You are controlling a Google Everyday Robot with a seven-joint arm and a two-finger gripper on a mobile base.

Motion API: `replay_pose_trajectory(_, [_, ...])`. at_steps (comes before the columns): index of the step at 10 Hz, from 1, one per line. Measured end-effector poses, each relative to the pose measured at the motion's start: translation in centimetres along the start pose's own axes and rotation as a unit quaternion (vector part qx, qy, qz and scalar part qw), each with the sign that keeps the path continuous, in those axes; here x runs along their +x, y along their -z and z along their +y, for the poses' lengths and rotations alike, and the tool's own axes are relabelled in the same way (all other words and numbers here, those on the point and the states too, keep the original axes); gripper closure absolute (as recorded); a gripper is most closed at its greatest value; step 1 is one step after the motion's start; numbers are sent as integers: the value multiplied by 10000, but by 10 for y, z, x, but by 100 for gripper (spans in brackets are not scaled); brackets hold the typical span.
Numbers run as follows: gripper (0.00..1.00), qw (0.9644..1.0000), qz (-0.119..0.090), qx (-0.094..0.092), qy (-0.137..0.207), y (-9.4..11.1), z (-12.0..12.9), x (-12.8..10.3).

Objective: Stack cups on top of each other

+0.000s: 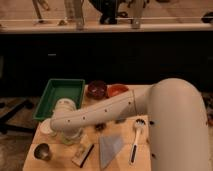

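A pale green translucent cup (70, 136) stands on the wooden table (165, 162) at the left, partly covered by the end of my white arm. My gripper (67, 131) hangs from the wrist right over this cup; its fingers are mostly hidden behind the arm, and it reads as open around or just above the rim. A shiny silver metal cup (42, 151) stands apart at the table's front left corner, untouched.
A green tray (52, 92) with a white container (65, 106) sits at the back left. A dark brown bowl (97, 89) and an orange bowl (118, 90) stand behind the arm. A grey cloth (111, 148), a brown bar (83, 154) and a white-handled brush (136, 139) lie in front.
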Motion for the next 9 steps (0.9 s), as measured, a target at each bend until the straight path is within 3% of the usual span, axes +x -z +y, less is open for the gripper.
replay_pose_trajectory(9, [20,10000,48,-55,-37,-5,0,-3])
